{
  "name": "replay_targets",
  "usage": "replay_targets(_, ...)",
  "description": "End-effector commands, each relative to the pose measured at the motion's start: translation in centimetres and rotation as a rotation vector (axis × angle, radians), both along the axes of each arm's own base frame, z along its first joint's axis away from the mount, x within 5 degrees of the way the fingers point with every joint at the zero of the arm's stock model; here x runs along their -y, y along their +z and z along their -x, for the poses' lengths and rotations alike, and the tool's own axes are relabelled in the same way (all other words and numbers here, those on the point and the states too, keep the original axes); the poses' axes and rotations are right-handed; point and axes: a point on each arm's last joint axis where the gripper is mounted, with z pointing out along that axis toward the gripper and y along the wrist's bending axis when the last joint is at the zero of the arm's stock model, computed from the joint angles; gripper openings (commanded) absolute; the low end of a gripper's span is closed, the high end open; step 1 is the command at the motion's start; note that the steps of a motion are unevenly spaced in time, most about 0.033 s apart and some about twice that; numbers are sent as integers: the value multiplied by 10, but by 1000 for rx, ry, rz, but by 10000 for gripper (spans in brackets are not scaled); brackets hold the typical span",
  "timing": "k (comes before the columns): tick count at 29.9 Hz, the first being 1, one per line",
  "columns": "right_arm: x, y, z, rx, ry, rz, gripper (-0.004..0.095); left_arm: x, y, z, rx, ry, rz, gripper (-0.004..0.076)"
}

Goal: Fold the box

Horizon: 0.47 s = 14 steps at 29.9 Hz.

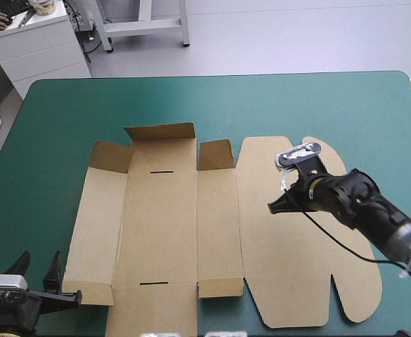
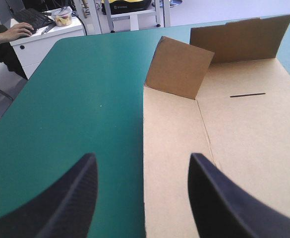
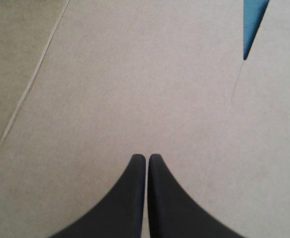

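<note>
High view, box: you are looking at the box (image 1: 163,232) lying opened out as a cut sheet of brown board across the middle of the table (image 1: 50,119), reaching toward its near edge.
High view, walls: three short flaps (image 1: 159,131) are standing up along the sheet's far end and two low ones are rising at its near end; the long side panels are lying flat.
High view, floor: the middle panel is showing two thin dark slots (image 1: 162,171), one near each end.
High view, lid: the lid (image 1: 296,281), broad with rounded lobes, is lying flat toward the table's right edge.
High view, right gripper: the right gripper (image 1: 272,208) is hanging over the lid, its fingers pressed together into one point.
High view, left gripper: the left gripper (image 1: 38,263) is sitting by the table's near left corner, fingers spread, just beside the box's near left corner.
Left wrist view, gripper: your left gripper (image 2: 142,168) is standing apart, one finger over the teal-green cover (image 2: 85,99), the other over the board, with the box's left edge running between them.
Left wrist view, box: the board (image 2: 244,144) is looking smooth and matte; a corner flap (image 2: 179,69) is tilting upright beside the taller far flap (image 2: 239,37).
Right wrist view, gripper: your right gripper (image 3: 147,158) is meeting tip to tip, pointing at plain board; you cannot tell whether it is touching.
Right wrist view, box: the lid (image 3: 135,74) is filling the view, a straight crease (image 3: 30,89) is crossing it, and a narrow wedge of teal-green is showing through a notch (image 3: 254,25).
</note>
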Motion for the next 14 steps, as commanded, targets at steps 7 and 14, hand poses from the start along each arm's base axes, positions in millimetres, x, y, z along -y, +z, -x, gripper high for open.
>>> replay_targets(7,36,14,62,161,-24,-97,-1,0,14,3,111,2,3,397)
replay_targets(14,60,1,109,241,-43,-169,-1,0,14,3,112,3,3,403)
